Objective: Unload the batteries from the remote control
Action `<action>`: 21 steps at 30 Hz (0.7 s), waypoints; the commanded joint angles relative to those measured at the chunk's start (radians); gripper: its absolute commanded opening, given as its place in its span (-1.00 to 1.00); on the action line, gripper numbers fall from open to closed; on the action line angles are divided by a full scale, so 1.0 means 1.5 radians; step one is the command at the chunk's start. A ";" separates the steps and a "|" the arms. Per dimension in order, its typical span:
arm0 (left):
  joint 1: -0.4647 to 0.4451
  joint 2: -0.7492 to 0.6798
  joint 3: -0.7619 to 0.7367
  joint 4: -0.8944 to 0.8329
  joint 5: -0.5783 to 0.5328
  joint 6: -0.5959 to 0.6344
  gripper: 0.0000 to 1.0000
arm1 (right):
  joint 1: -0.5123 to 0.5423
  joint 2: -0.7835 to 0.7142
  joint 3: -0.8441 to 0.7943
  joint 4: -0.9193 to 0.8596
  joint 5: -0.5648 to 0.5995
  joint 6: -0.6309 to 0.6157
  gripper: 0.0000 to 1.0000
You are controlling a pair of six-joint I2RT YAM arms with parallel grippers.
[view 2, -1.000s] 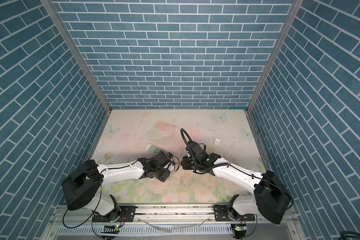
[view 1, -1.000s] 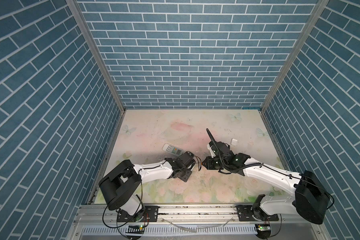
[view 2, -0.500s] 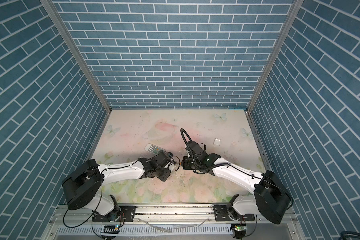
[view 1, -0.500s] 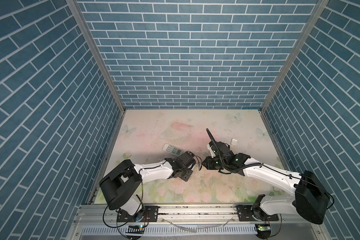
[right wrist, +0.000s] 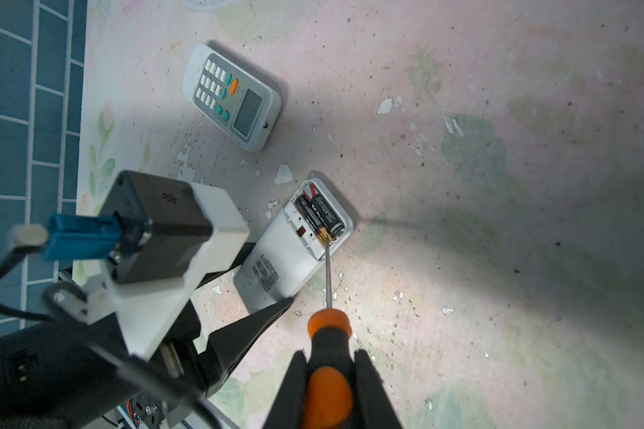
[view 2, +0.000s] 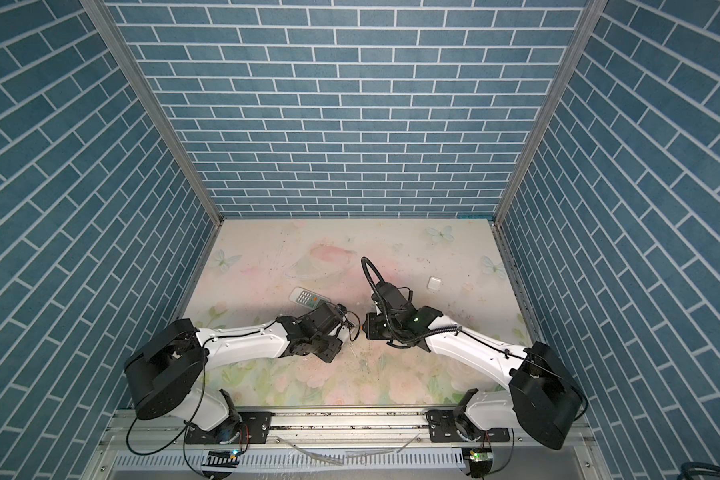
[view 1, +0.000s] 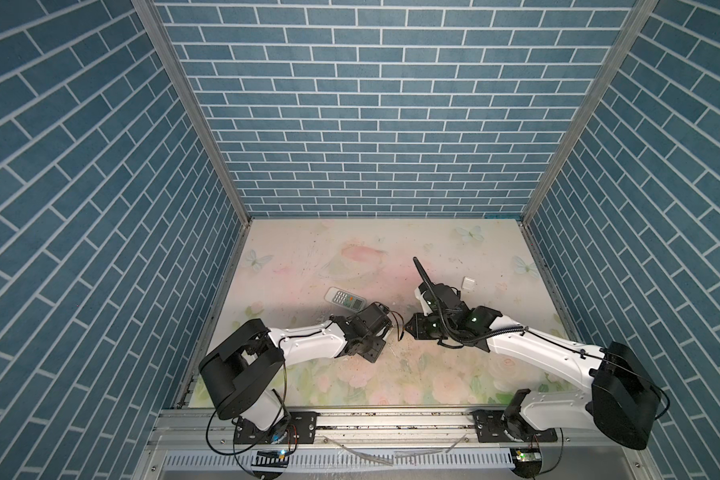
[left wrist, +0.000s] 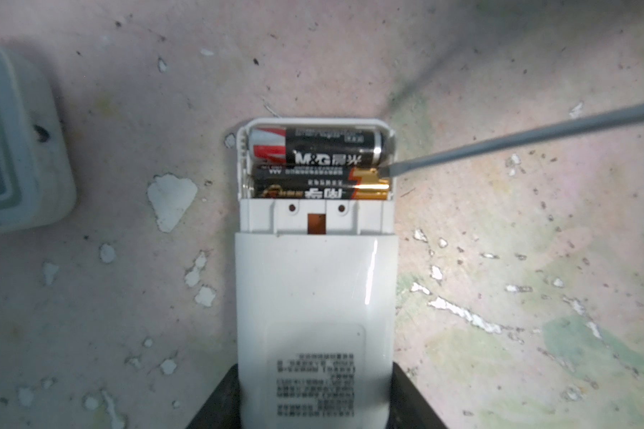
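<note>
Room: blue brick-patterned walls point(view 1: 371, 124) on three sides.
Surface: pale floral tabletop point(view 2: 391, 249), chipped and speckled around the open remote point(left wrist: 313, 289).
Batteries point(left wrist: 318, 185): two, side by side in the open remote's bay.
Left gripper point(left wrist: 315, 375): clamped on the open remote.
Right gripper point(right wrist: 329, 375): pinching screwdriver point(right wrist: 328, 334), tip at that bay's gold-ended battery.

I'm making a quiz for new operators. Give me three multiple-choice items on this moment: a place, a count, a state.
1. The remote in the left gripper lies: A keypad up; B on edge; C keypad down.
2. Batteries in its open bay: A one; B two; C four.
3. The screwdriver tip is: A at a battery's gold end; B on the remote's label; C clear of the remote.
Key: C, label and bay face up; B, two cylinders lie side by side; A, the tip sits at the gold end.
</note>
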 commanded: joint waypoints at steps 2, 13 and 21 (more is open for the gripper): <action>-0.004 0.037 -0.029 -0.031 0.037 -0.003 -0.42 | -0.001 -0.029 0.001 -0.026 0.017 0.013 -1.00; -0.003 0.037 -0.030 -0.032 0.039 -0.003 -0.43 | -0.001 -0.009 0.001 -0.010 0.015 0.012 -1.00; -0.004 0.041 -0.031 -0.029 0.039 -0.003 -0.46 | -0.002 -0.013 0.006 -0.016 0.024 0.009 -1.00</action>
